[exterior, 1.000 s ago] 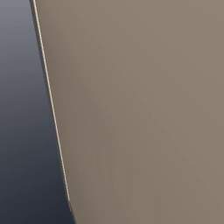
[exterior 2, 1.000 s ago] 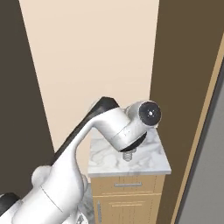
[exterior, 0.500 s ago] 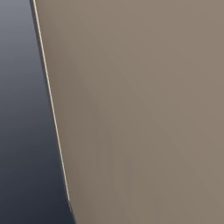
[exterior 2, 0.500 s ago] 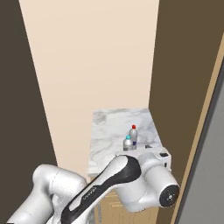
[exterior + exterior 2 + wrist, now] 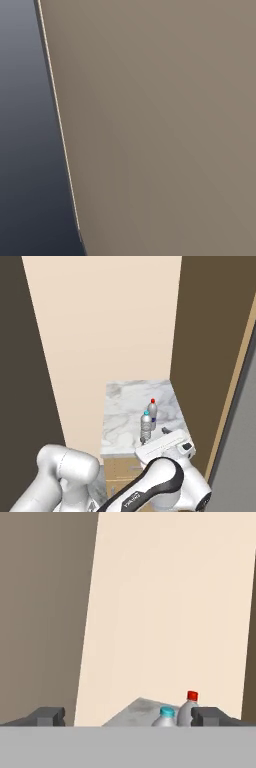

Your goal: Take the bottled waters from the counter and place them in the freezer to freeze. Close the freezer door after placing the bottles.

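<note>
The gripper [image 5: 127,716] is spread wide and empty; the teal-capped bottle [image 5: 146,426] and red-capped bottle [image 5: 152,412] stand nearly touching on the marble counter [image 5: 120,416] (upright), so closing on one risks toppling its neighbour

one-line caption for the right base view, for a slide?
Open hand at the near edge of the marble counter, facing two upright water bottles: teal-capped nearer, red-capped behind.
</note>
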Robot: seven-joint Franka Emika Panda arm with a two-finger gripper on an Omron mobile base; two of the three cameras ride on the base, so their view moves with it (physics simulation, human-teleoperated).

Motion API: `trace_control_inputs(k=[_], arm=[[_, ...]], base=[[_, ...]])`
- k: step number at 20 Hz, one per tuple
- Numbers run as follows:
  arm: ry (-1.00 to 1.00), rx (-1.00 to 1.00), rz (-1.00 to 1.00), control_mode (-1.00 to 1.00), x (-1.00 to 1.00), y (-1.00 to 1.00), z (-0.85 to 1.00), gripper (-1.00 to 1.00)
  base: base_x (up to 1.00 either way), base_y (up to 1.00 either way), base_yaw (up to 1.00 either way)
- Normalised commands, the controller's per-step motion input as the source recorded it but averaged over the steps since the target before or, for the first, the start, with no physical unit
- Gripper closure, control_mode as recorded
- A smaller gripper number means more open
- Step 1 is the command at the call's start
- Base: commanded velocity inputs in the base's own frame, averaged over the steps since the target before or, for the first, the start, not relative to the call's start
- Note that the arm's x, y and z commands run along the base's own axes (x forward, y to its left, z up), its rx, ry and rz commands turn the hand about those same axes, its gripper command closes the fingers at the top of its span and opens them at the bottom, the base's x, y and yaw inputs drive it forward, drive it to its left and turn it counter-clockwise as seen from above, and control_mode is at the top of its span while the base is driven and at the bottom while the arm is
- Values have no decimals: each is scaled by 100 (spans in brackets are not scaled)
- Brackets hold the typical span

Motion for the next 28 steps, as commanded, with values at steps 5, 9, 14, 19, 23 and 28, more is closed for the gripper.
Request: trace_control_inputs(k=[5,9,14,19,23,28], arm=[[0,3,8,-100,6,0,-45,-100],[0,4,1,-100,28,-1,-36,-100],[5,4,-4,-100,30,-2,-36,-100],[8,2,0,-100,2,-8,-10,-100],[10,0,0,-100,17,-7,-3,-100],[10,0,-2,-100,33,-2,-19,-100]], base=[[0,0,0],[0,0,0],[0,0,0],[0,0,0],[0,0,0],[0,0,0]])
